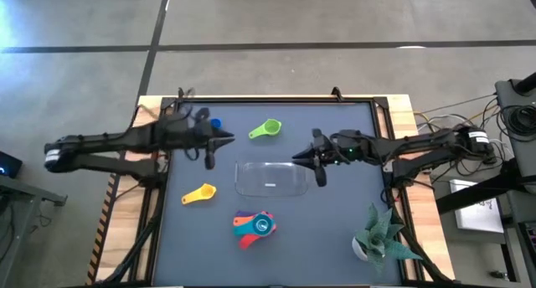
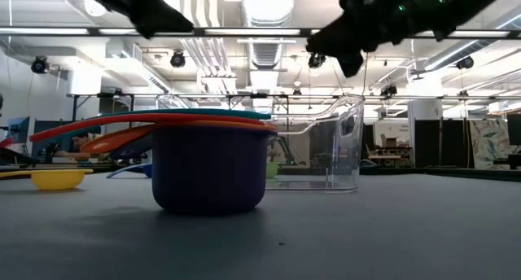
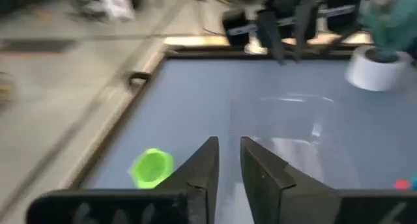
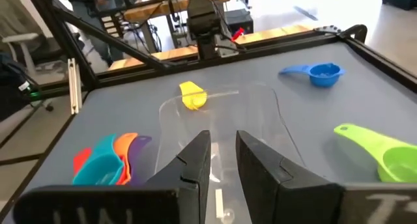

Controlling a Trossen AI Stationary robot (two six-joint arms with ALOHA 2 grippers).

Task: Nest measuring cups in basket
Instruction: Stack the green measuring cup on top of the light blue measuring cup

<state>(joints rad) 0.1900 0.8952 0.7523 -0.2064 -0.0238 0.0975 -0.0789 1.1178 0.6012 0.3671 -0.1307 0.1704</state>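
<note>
The clear basket [image 1: 243, 177] stands at the table's middle with nothing in it. A green cup [image 1: 266, 130] lies beyond it, a dark blue cup [image 1: 214, 123] at the far left and a yellow cup [image 1: 199, 194] to the basket's left. Red, orange, purple and light blue cups sit nested in a stack [image 1: 254, 225] near the front. My left gripper [image 1: 230, 140] hovers beside the dark blue cup, pointing at the basket. My right gripper [image 1: 295, 160] hovers at the basket's far right corner. In the wrist views the left gripper [image 3: 228, 142] and the right gripper [image 4: 223, 134] each show a narrow gap holding nothing.
A potted green plant [image 1: 381, 235] stands at the front right corner. A raised dark frame [image 1: 276, 100] borders the grey table top. Free table lies right of the basket and along the near edge.
</note>
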